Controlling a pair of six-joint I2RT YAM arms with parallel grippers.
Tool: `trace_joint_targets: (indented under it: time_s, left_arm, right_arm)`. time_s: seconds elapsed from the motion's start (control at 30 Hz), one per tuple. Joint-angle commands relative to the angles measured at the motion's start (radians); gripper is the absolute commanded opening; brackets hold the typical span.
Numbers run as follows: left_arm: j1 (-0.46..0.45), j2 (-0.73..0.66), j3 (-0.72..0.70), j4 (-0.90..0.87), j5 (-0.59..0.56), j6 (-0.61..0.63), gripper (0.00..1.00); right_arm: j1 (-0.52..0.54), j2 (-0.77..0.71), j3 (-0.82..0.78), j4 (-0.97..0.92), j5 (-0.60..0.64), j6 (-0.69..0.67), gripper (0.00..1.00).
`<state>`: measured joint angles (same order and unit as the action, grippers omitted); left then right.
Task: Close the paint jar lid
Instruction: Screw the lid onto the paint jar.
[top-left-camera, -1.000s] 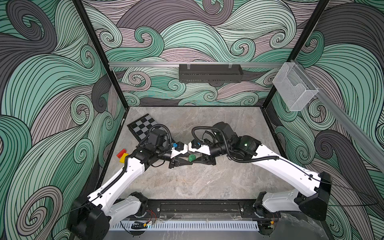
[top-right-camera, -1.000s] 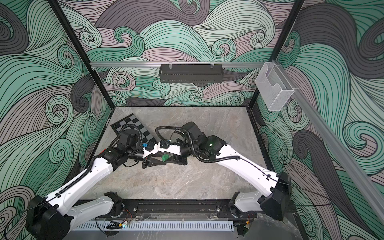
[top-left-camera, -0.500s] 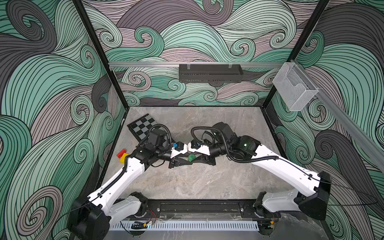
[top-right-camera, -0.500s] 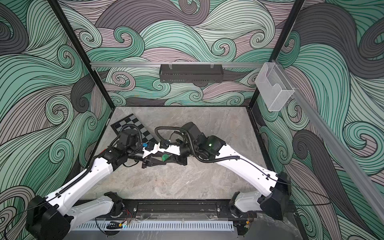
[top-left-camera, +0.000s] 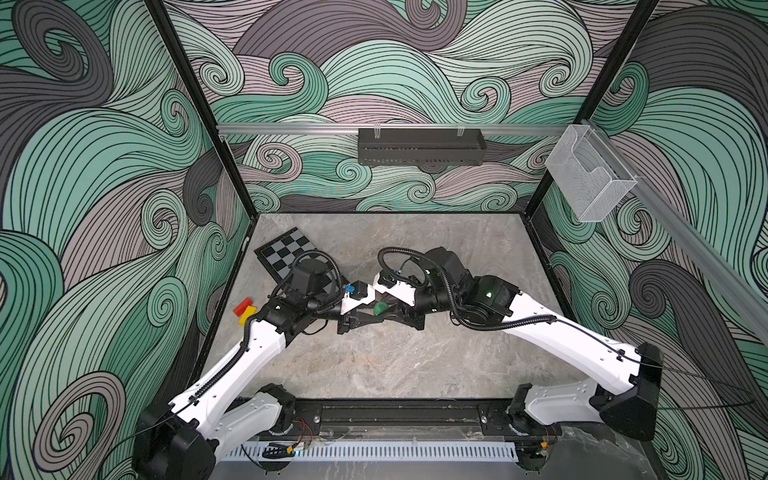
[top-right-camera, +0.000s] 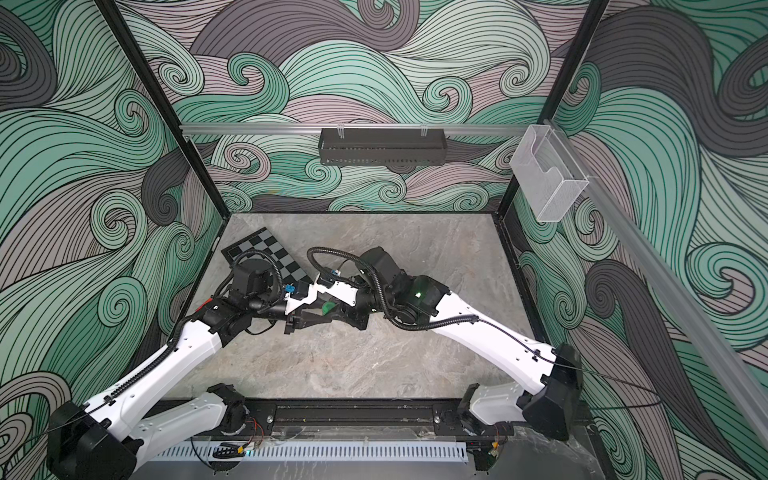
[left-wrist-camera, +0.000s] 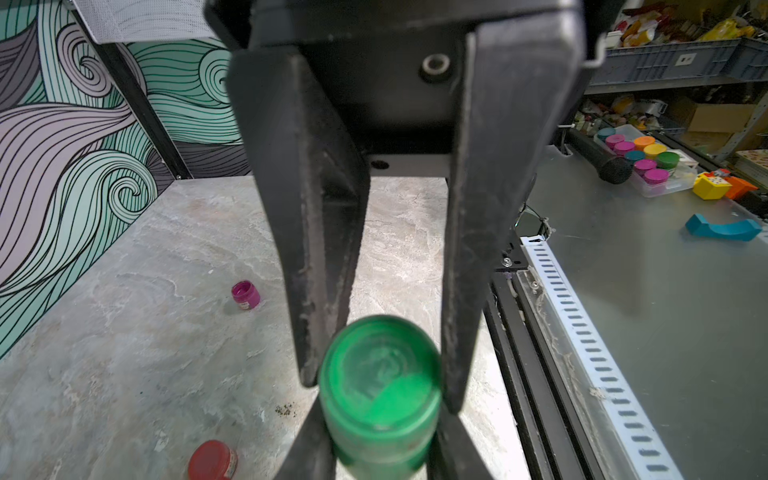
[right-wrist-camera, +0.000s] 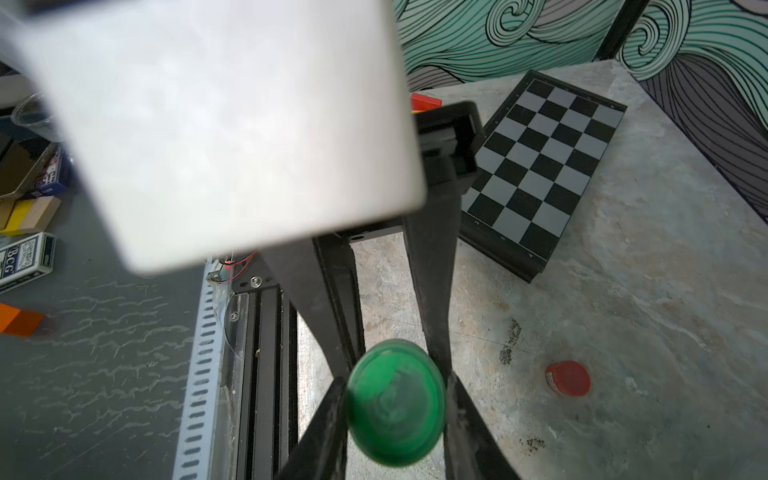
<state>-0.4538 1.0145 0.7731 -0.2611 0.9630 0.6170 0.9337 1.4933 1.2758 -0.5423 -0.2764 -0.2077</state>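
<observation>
A small green paint jar (top-left-camera: 380, 308) (top-right-camera: 328, 308) hangs on its side above the table's middle, between my two grippers. The left gripper (left-wrist-camera: 380, 382) (top-left-camera: 366, 312) is shut on the jar's body (left-wrist-camera: 380, 399); its base end with green paint faces the left wrist camera. From the opposite side, my right gripper (right-wrist-camera: 395, 378) (top-left-camera: 394, 312) is shut on the green lid (right-wrist-camera: 395, 401), a finger (right-wrist-camera: 332, 419) pressing on each side of it. The seam between lid and jar is hidden by the fingers.
A black and grey chessboard (top-left-camera: 291, 253) (right-wrist-camera: 544, 166) lies at the back left. A red jar (right-wrist-camera: 568, 378) (left-wrist-camera: 212, 461) and a magenta jar (left-wrist-camera: 246, 294) stand on the marble table. Red and yellow blocks (top-left-camera: 245, 309) sit by the left wall.
The right gripper's jaws have closed in onto the green lid. Both arms have shifted slightly to the left and toward the back, and the left gripper keeps its hold on the jar.
</observation>
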Motion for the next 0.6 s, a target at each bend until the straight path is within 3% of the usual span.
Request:
trace_joint_targets:
  time_s: [0.0, 0.4, 0.57]
  left_arm:
    - [-0.005, -0.027, 0.005, 0.091, -0.027, 0.002, 0.07]
    - [-0.005, -0.053, -0.02, 0.148, -0.09, -0.02, 0.04]
    - [-0.005, -0.058, -0.024, 0.155, -0.099, -0.022, 0.01]
  right_arm:
    - [0.04, 0.024, -0.01, 0.106, 0.149, 0.166, 0.05]
    - [0.137, 0.068, 0.046, 0.069, 0.454, 0.534, 0.05]
    - [0.149, 0.099, 0.078, 0.042, 0.453, 0.611, 0.08]
